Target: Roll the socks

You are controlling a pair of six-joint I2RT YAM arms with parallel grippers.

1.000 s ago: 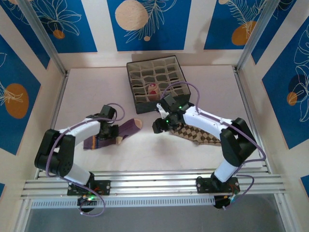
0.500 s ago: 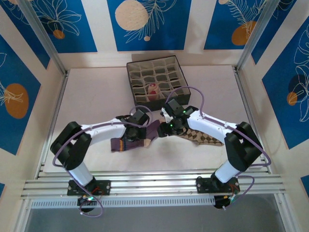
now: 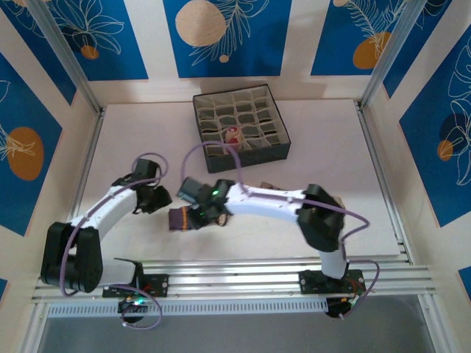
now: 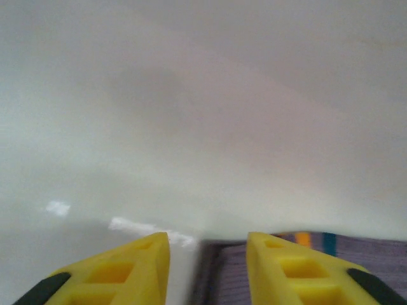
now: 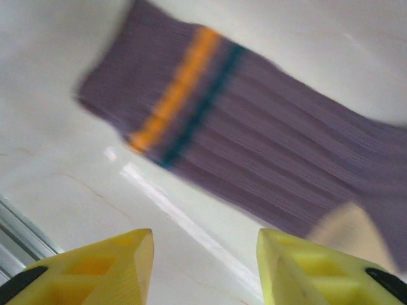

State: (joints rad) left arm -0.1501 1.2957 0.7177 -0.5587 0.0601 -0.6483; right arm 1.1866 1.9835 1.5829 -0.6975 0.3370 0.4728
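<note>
Purple sock (image 3: 176, 220) lies crosswise; cuff leftward.

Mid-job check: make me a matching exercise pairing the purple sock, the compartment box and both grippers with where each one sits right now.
Things:
1. purple sock
2. compartment box
3. left gripper
4. right gripper

Places and states:
A. far middle of the table
B. open, beside the sock's striped cuff end
C. open, above the sock
D. lying flat towards the near edge

Pairs: 1-D, 2-A, 3-B, 4-C
</note>
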